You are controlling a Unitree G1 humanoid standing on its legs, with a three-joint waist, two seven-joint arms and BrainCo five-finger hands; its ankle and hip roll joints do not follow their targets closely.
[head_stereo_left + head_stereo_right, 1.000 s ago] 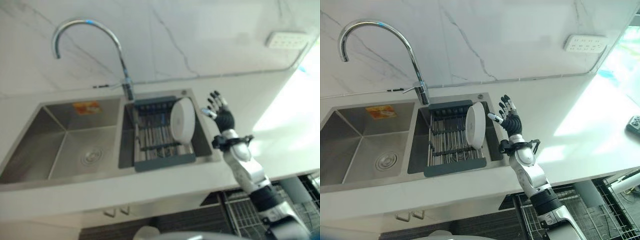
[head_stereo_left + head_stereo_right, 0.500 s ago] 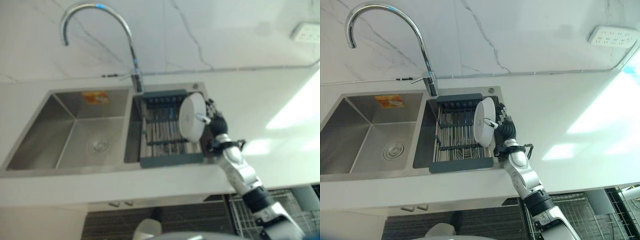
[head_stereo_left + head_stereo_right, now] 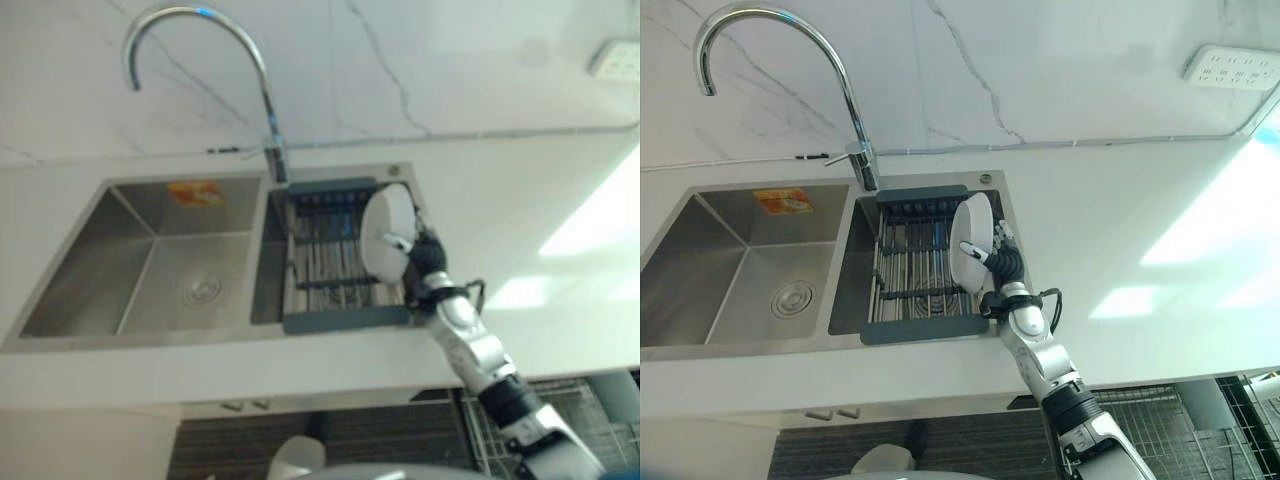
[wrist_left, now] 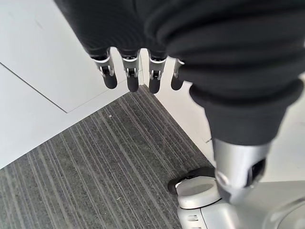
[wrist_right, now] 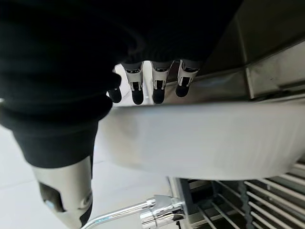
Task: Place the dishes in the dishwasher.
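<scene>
Fingers [image 5: 157,90] of our right hand [image 3: 1006,265] wrap around the round white plate [image 3: 970,241] in the dark sink rack [image 3: 920,330]. We must carry it to the dishwasher.

Lighting: bright daylight glare on countertop [image 3: 1180,260] at 3 o'clock; left eye view soft, right eye view crisp.

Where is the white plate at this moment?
The white plate stands on edge at the right end of the dish rack in the right basin of the sink, with the right hand at its right rim.
</scene>
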